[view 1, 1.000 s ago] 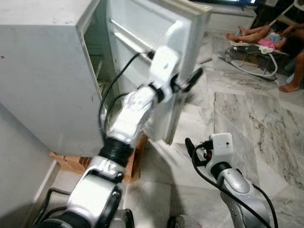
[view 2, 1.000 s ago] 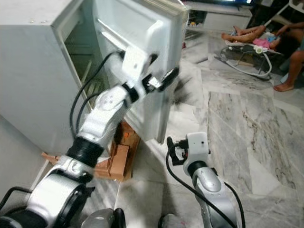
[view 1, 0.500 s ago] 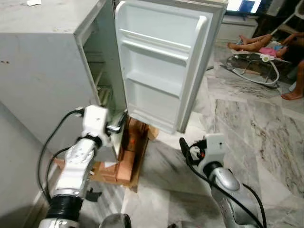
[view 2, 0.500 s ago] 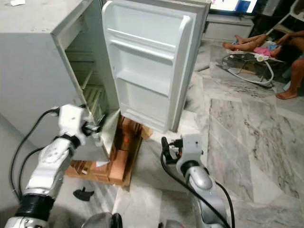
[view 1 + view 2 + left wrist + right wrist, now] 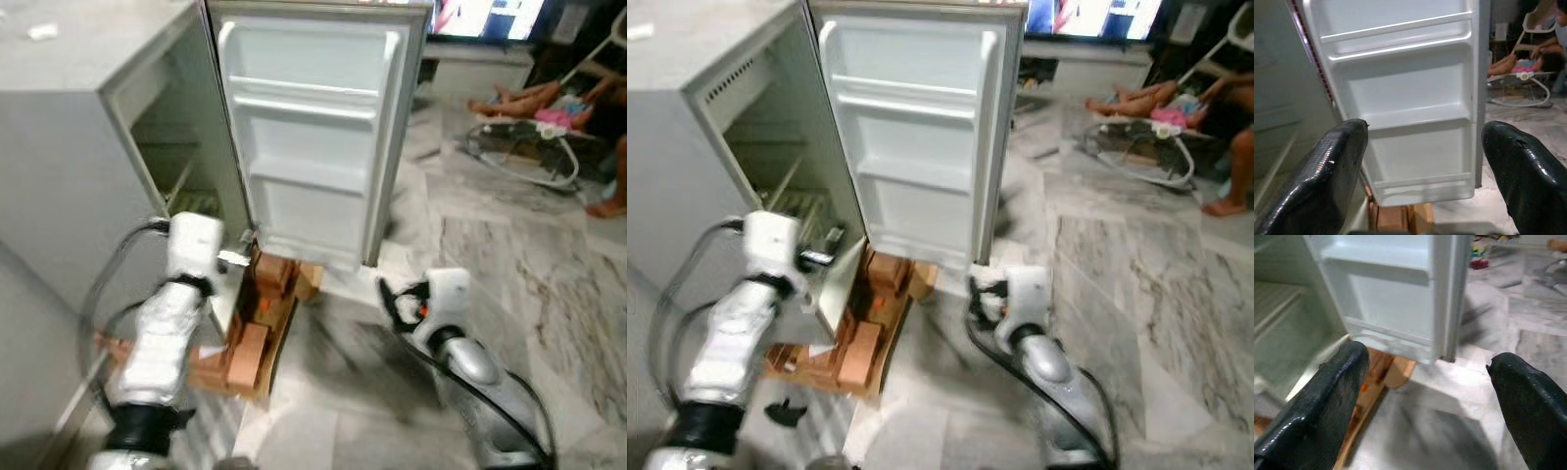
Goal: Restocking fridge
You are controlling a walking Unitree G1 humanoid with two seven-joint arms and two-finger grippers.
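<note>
A small grey fridge (image 5: 69, 147) was seen standing with its door (image 5: 309, 147) swung wide open, the white inner side of the door turned toward the camera. Moulded shelves (image 5: 1400, 46) were shown running across the door, with nothing on them. Wire racks (image 5: 798, 206) were made out inside the fridge, low down. The fridge was raised on a wooden pallet (image 5: 260, 323), which was seen below its open front.

The left gripper (image 5: 1420, 161) was held low at the fridge's open front, just beside the bottom corner of the door. Its two fingers (image 5: 1327, 171) were spread wide apart, and nothing was held between them.

The right gripper (image 5: 1425, 401) was held above the marble floor (image 5: 509, 245), on the far side of the door from the fridge and near the door's outer edge. Its jaws were likewise spread wide and nothing was gripped.

Well beyond the door from the fridge, a bouncer seat (image 5: 524, 147) was seen on the floor, with a person's legs (image 5: 509, 98) stretched across it.
</note>
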